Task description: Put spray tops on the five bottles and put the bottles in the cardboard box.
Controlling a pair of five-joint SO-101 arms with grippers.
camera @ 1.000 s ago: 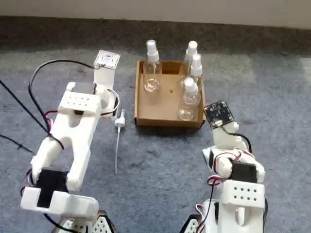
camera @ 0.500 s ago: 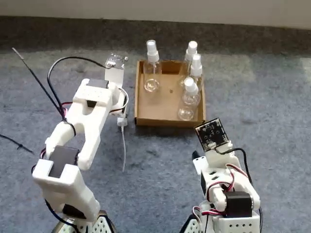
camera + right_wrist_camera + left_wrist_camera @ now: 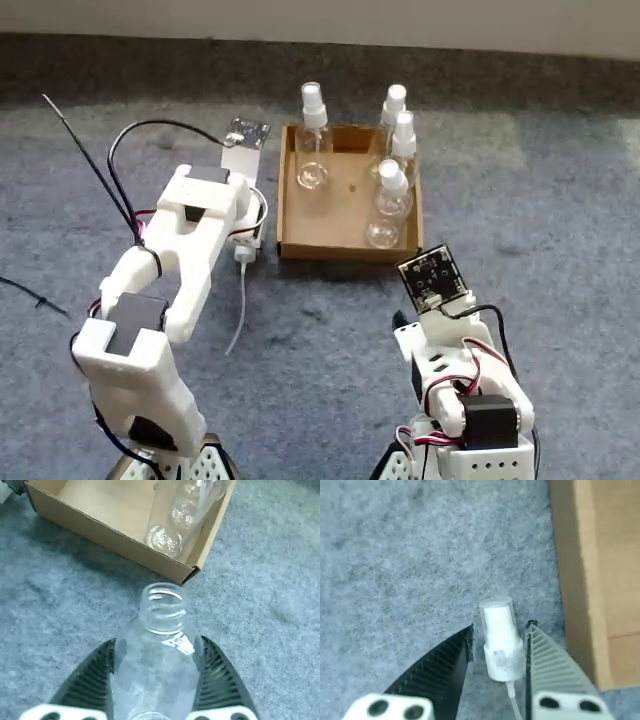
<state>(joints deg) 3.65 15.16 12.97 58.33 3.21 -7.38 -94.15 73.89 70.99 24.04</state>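
Note:
A white spray top with a long thin tube lies on the grey carpet, just left of the cardboard box. My left gripper is down over it and open, one finger close on each side, with a narrow gap at the black finger. My right gripper is shut on a clear bottle without a top, held upright in front of the box's near right corner. Several capped bottles stand in the box.
The box wall runs right beside my left gripper's grey finger. My right arm sits low at the front right. A loose black cable trails at the far left. Open carpet lies between the two arms.
My left arm swung toward the box and its gripper settled around the spray top, whose tube swung a little. My right arm shifted a little to the left.

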